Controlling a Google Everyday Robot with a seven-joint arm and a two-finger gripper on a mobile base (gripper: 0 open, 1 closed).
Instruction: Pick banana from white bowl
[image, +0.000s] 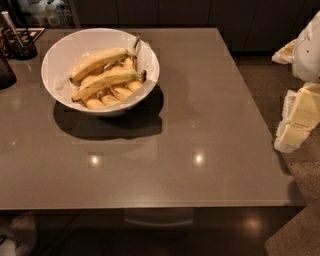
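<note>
A large white bowl (60, 55) stands on the far left part of the brown table (200, 115). It holds several yellow bananas. One long banana (97, 60) lies across the top and another banana (107, 79) lies just in front of it, their stems pointing right. My gripper (296, 122) shows with the pale arm at the right edge of the view. It hangs beyond the table's right side, far from the bowl and level with the table's middle. It holds nothing that I can see.
A dark holder with utensils (17, 42) stands at the far left corner next to the bowl. Dark cabinets (200, 15) run behind the table. The floor (295, 230) shows to the right of the table, under the arm.
</note>
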